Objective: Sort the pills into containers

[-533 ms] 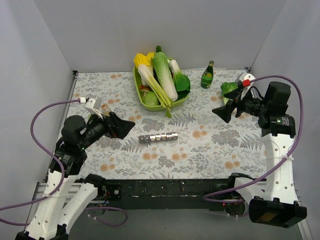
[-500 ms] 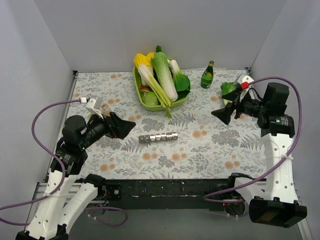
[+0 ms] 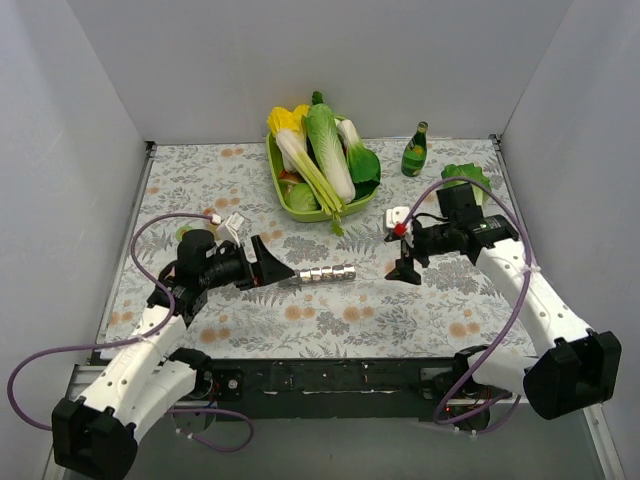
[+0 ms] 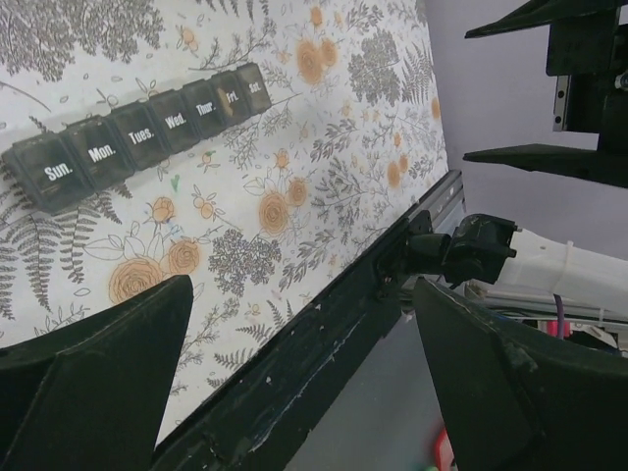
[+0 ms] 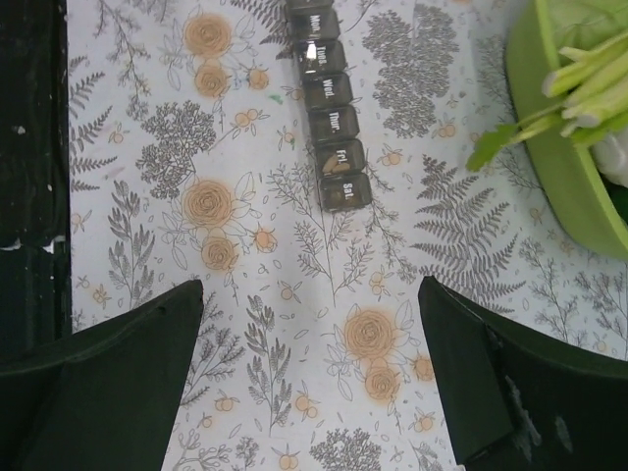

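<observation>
The containers are one strip of seven joined dark grey compartments (image 3: 317, 274), labelled Sun. to Sat., lying lids shut on the flowered cloth at mid-table. The strip shows in the left wrist view (image 4: 147, 132) and the right wrist view (image 5: 329, 108). Something tan shows through the Fri. lid (image 5: 332, 163). A tiny green speck (image 5: 278, 96) lies on the cloth beside the strip; it also shows in the left wrist view (image 4: 175, 182). My left gripper (image 3: 280, 272) (image 4: 304, 392) is open and empty just left of the strip. My right gripper (image 3: 403, 272) (image 5: 309, 383) is open and empty a little right of it.
A green tray (image 3: 275, 170) (image 5: 559, 147) of vegetables stands at the back middle. A green bottle (image 3: 414, 150) and a leafy green thing (image 3: 465, 175) stand at the back right. The black front rail (image 4: 294, 363) runs along the near table edge.
Both arms have swung inward and down. The left gripper now sits at the strip's left end. The right gripper came from the far right to near its right end.
</observation>
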